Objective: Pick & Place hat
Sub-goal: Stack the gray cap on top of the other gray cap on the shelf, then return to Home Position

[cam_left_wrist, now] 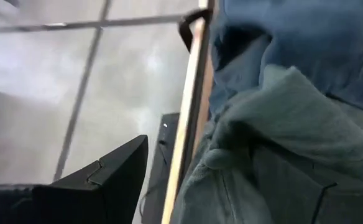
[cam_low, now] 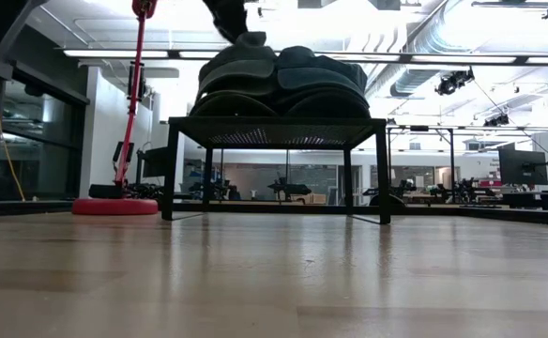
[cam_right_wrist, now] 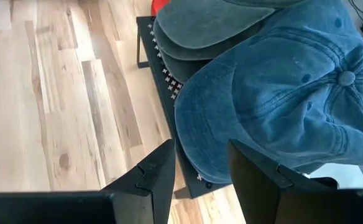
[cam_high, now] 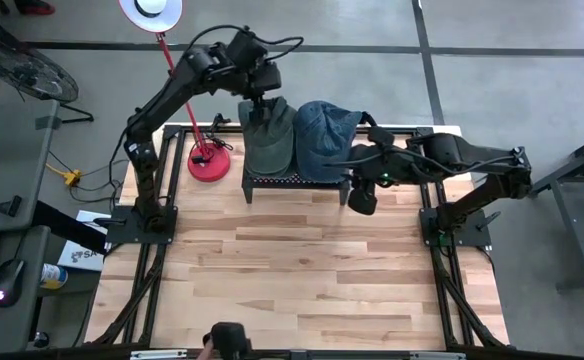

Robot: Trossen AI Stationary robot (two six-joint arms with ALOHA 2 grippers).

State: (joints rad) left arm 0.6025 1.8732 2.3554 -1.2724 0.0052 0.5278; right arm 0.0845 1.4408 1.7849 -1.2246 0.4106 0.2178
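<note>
Right gripper [cam_right_wrist: 197,165] hangs with its fingers partly open at the blue hat's [cam_high: 322,135] brim, at about three o'clock of the black stand [cam_high: 272,181]. That hat lies on the stand, touching the green hat [cam_high: 270,138] at its nine o'clock. Left gripper [cam_high: 264,92] sits at the green hat's twelve o'clock edge; whether it grips, I cannot tell. A red lamp base [cam_high: 209,160] stands just beside the stand on the wooden table [cam_high: 302,270].
</note>
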